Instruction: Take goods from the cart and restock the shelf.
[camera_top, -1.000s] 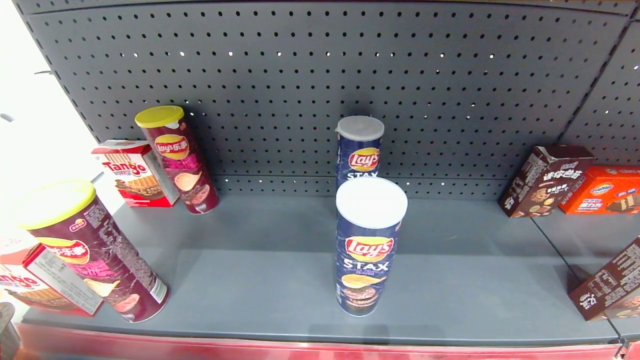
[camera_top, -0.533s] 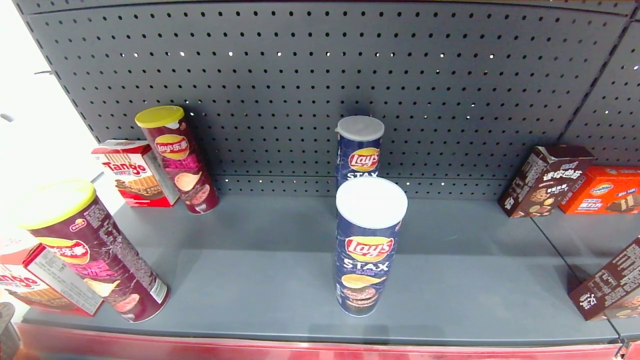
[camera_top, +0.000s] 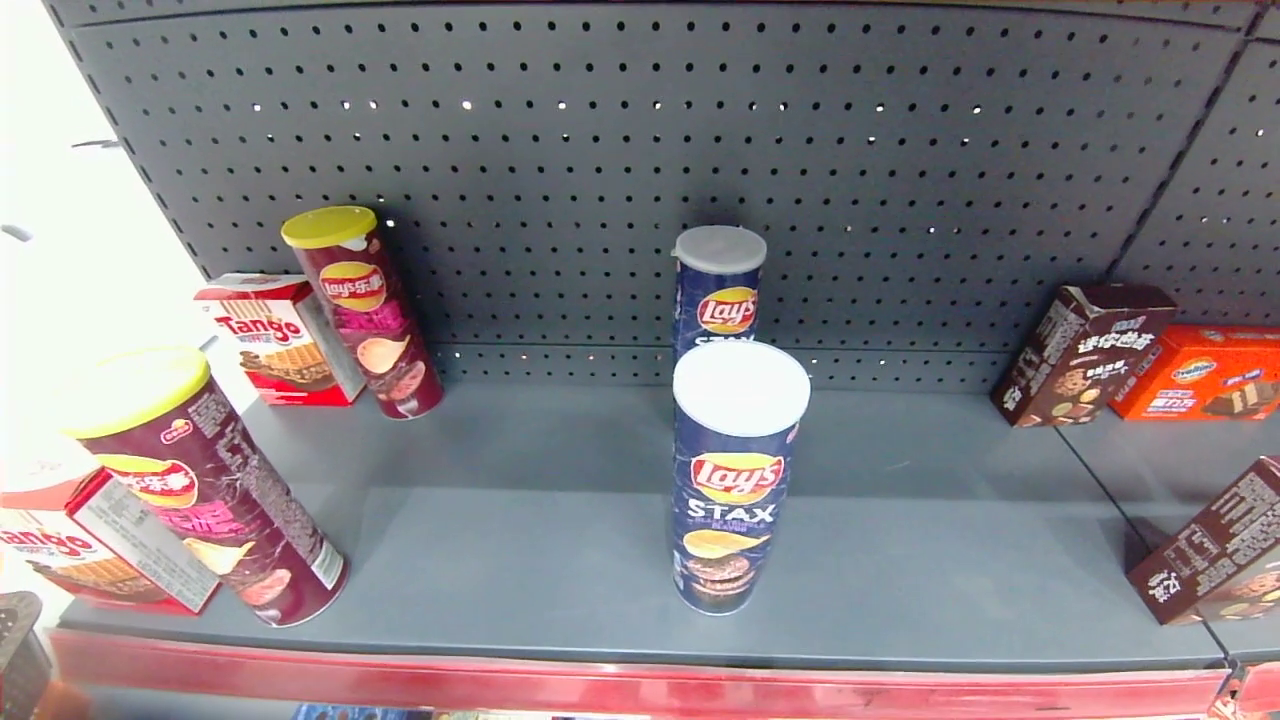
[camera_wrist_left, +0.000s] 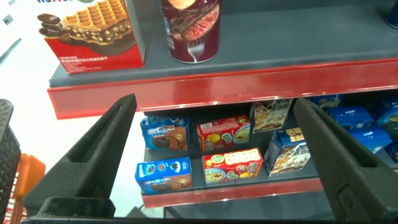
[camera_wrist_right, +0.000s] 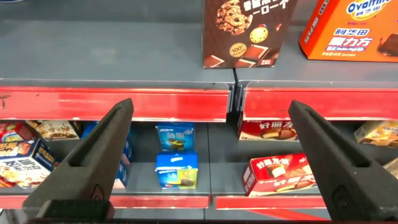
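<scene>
Now, with your left gripper (camera_wrist_left: 214, 104) and right gripper (camera_wrist_right: 209, 107) both wide and empty, fetch stock, then stand it beside the front blue can (camera_top: 735, 480).

left claw (camera_wrist_left: 214, 101): fingers spread wide, pointing forward | right claw (camera_wrist_right: 211, 104): fingers spread wide, pointing forward

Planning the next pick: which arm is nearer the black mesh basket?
Left, likely: the black mesh basket sits beside the left gripper, while the right gripper faces the brown box farther right.
</scene>
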